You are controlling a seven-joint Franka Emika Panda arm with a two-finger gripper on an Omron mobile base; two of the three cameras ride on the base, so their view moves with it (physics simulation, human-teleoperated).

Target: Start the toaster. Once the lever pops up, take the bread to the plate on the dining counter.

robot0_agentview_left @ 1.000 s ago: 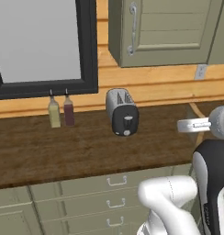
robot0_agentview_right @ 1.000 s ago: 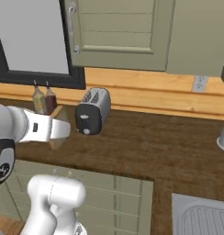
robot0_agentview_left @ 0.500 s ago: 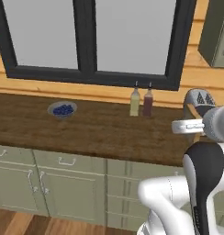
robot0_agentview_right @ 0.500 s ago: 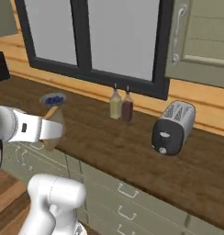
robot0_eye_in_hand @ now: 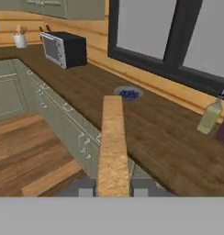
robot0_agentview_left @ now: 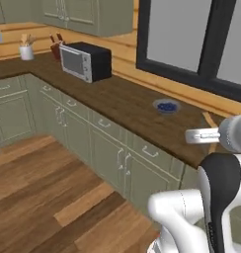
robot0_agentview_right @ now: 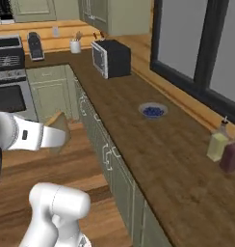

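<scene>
Since the earlier frames your base has turned: the toaster has passed out of both base views, and the desk now runs away from you toward a far corner. The pincer is closed on the bread, which you see edge-on in the hand view as a tall tan strip rising between the two fingertips. In the right base view the bread sits at the end of the white forearm, held over the wooden floor, left of the desk's near edge and clear of it. In the left base view its thin tan edge shows just beyond the wrist, at the right.

On the dark wood desk, a small bowl of blue contents lies below the black-framed window. Two slim bottles, one pale and one dark red, stand side by side at the right. At the far end a black microwave stands, with a white utensil cup just beyond it. Olive cabinets line the desk front.
</scene>
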